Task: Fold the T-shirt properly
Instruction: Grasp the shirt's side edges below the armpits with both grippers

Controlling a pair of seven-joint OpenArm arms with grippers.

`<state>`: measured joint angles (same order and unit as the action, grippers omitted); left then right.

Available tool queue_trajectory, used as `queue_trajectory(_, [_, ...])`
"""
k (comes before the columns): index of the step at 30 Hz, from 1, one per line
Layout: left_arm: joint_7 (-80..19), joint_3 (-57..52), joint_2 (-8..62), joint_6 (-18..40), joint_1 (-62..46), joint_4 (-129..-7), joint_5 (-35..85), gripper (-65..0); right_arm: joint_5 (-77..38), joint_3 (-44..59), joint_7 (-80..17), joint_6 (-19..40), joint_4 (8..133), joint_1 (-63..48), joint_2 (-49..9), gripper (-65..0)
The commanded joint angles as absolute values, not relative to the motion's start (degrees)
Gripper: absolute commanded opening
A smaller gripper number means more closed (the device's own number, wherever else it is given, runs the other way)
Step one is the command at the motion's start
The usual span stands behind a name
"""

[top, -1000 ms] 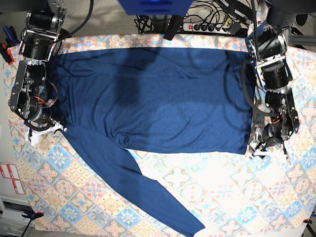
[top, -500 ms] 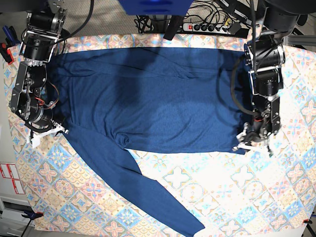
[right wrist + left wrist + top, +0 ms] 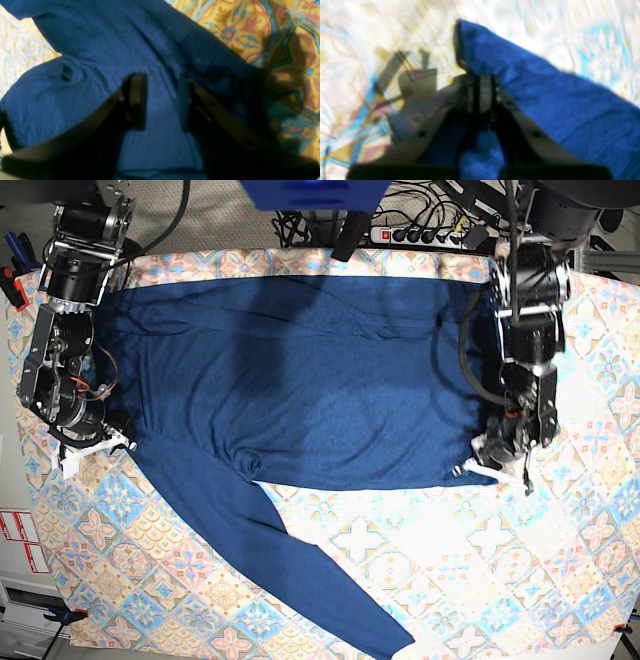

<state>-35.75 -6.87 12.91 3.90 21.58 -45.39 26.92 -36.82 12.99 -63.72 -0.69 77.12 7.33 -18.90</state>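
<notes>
Navy T-shirt (image 3: 300, 380) hem corner is pinched in the left gripper (image 3: 482, 85); lift gently to keep both layers. Right gripper (image 3: 160, 100) fingers stand spread over the shoulder, grasping nothing; clamp there before folding.

Overhead view — the T-shirt (image 3: 300, 370) lay spread across a patterned tablecloth (image 3: 480, 570), one sleeve trailing diagonally; the left gripper (image 3: 492, 457) met its hem corner — the right gripper (image 3: 92, 445) sat at the opposite edge.

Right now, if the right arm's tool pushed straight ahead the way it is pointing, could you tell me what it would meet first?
Most likely the T-shirt: the open right tool points at blue fabric, which fills the gap between its jaws. How far off the cloth lies is unclear.
</notes>
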Motion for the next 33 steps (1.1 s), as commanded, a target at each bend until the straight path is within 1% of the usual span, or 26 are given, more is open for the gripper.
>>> queue_trajectory(1, [-36.8, -6.9, 13.1, 4.3, 22.3, -47.9, 27.0, -65.0, -37.3, 13.1, -63.0, -0.3, 77.8, 8.6, -19.9, -44.7])
queue_trajectory(5, [-38.6, -6.9, 13.1, 4.7, 20.3, -53.1, 27.0, -65.0, -37.3, 12.3, -63.0, -0.3, 77.7, 8.7, -20.0, -44.7])
queue_trajectory(9, [-39.3, -6.9, 13.2, 4.7, 17.5, -58.7, 27.0, -65.0, -35.6, 6.7, -63.2, -0.2, 77.3, 12.0, -20.4, -44.7])
queue_trajectory(13, [-39.3, -7.0, 13.2, 4.7, 14.4, -64.6, 27.0, -65.0, -29.3, -0.1, -63.1, -0.1, 77.3, 13.6, -22.0, -44.2])
queue_trajectory(15, [-39.3, -7.0, 13.2, 4.7, 13.3, -66.4, 27.0, -65.0, -26.1, -3.4, -63.0, -0.1, 77.3, 15.2, -22.0, -41.5])
queue_trajectory(19, [-39.3, -7.0, 13.2, 4.7, 10.9, -69.4, 27.1, -65.0, -18.1, -8.3, -62.5, -0.1, 77.3, 16.7, -22.1, -30.7])
queue_trajectory(23, [-39.3, -7.0, 13.2, 4.7, 8.0, -73.3, 27.1, -65.0, -10.4, -12.2, -56.2, -0.1, 76.0, 16.7, -22.2, -23.0])
queue_trajectory(29, [-39.3, -7.1, 14.7, 4.7, 4.3, -78.7, 27.2, -65.0, -4.0, -14.2, -45.0, 0.1, 63.6, 18.1, -22.2, -22.1])
queue_trajectory(31, [-39.3, -7.1, 14.9, 4.7, 3.4, -80.0, 27.2, -65.0, -3.9, -15.1, -41.5, 3.1, 58.9, 19.2, -22.4, -22.2])
queue_trajectory(33, [-39.3, -7.2, 15.0, 4.7, 2.9, -80.7, 27.2, -65.0, -3.8, -15.4, -38.5, 8.2, 54.8, 20.1, -23.3, -22.2])
